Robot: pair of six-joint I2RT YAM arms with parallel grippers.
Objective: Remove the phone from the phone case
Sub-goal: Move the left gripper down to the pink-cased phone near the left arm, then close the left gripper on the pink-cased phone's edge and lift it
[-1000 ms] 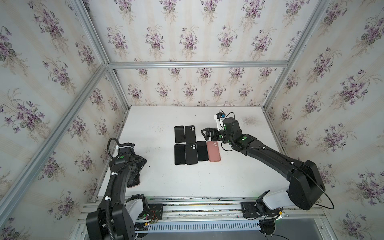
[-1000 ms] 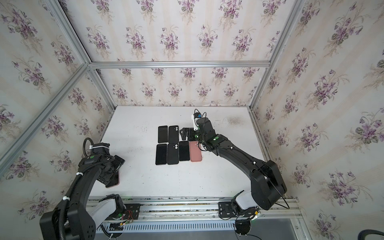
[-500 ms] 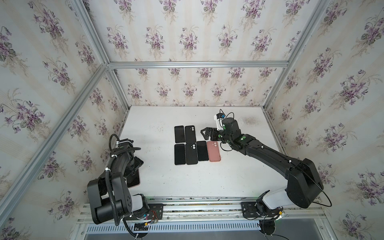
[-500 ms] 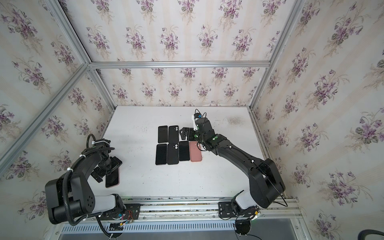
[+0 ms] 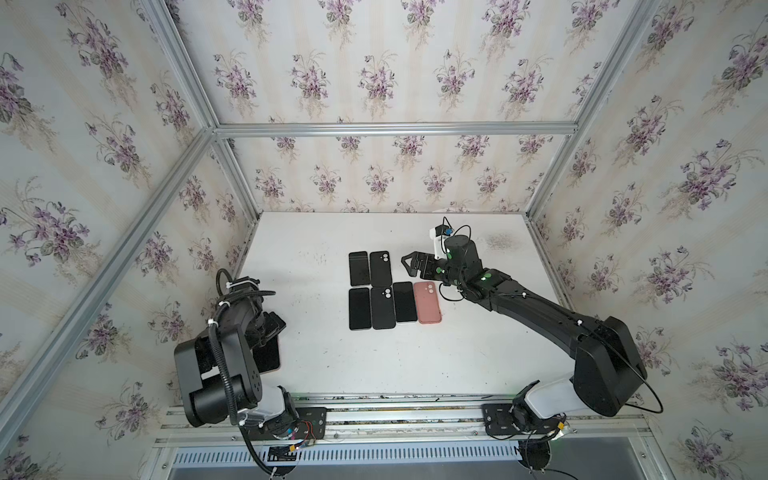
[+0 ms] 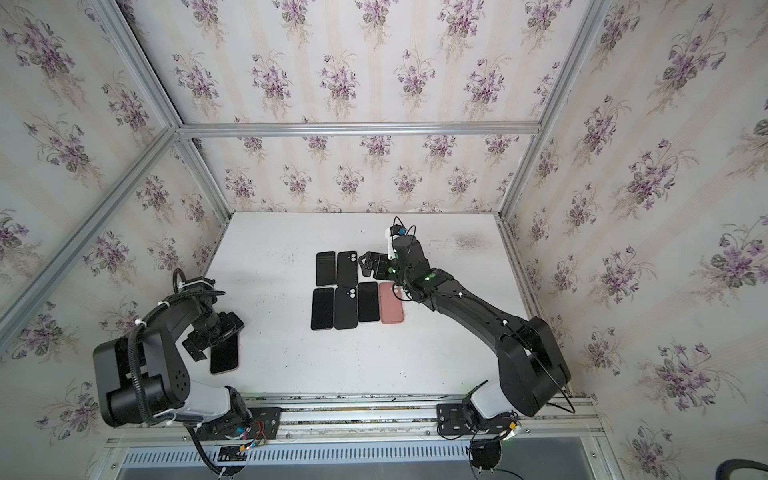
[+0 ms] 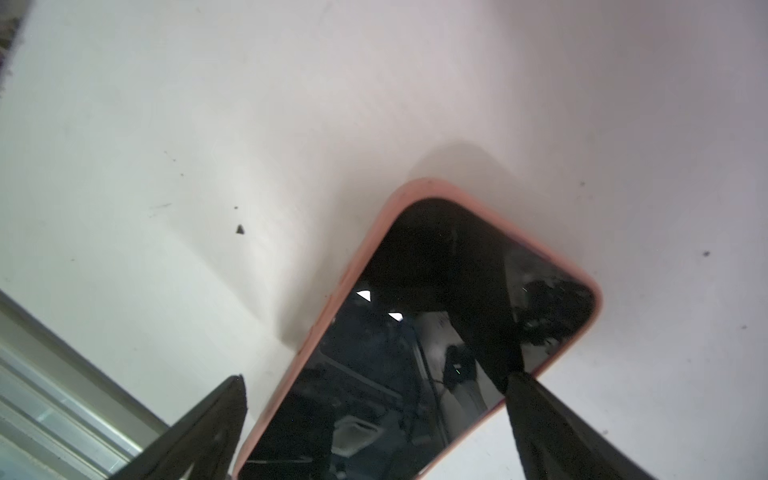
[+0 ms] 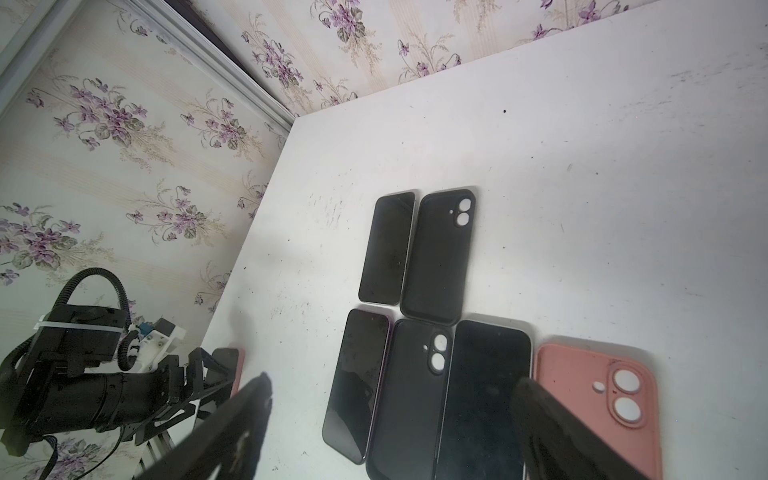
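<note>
The white bench holds three dark phones, two black cases and one pink case close together, with a pink-cased phone off to the left. The right end effector hangs above them, fingers wide apart.

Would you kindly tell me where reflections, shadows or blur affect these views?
Left wrist view: the cased phone shows reflections and throws a soft shadow on the table; left gripper blurred. Right wrist view: right gripper blurred, pink case sharp. Both top views: even light.

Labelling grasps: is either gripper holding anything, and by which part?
Nothing is held. Left gripper open over the pink-cased phone, which lies flat; right gripper open, empty.
</note>
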